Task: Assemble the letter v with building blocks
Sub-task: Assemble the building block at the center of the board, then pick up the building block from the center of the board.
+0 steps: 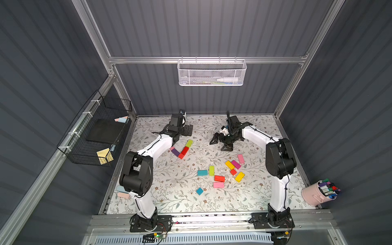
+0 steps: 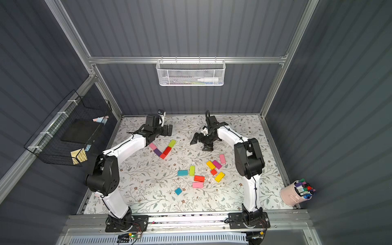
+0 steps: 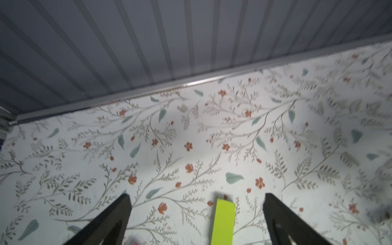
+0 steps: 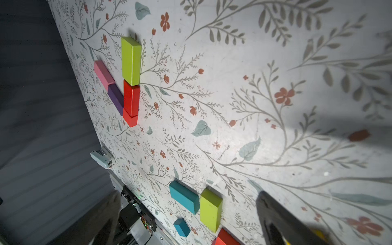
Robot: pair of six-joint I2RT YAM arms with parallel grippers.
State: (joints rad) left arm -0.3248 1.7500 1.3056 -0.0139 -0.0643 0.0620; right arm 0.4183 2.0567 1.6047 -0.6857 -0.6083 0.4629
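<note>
Left gripper [image 1: 187, 130] wide, empty; lime block [image 1: 189, 143] just at its 6 o'clock, flat, long axis 1-to-7, topping the V [image 1: 182, 151] | right gripper [image 1: 220, 144] wide, empty | I judge the loose blocks [image 1: 219, 178], at its 6 o'clock, nearer the right arm

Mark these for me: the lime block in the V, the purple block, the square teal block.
lime block in the V [image 4: 129, 61]: right wrist view, middle of its broad face.
purple block [image 2: 157, 151]: a top view, centre of its top face.
square teal block [image 1: 199, 191]: a top view, centre of its top face.
</note>
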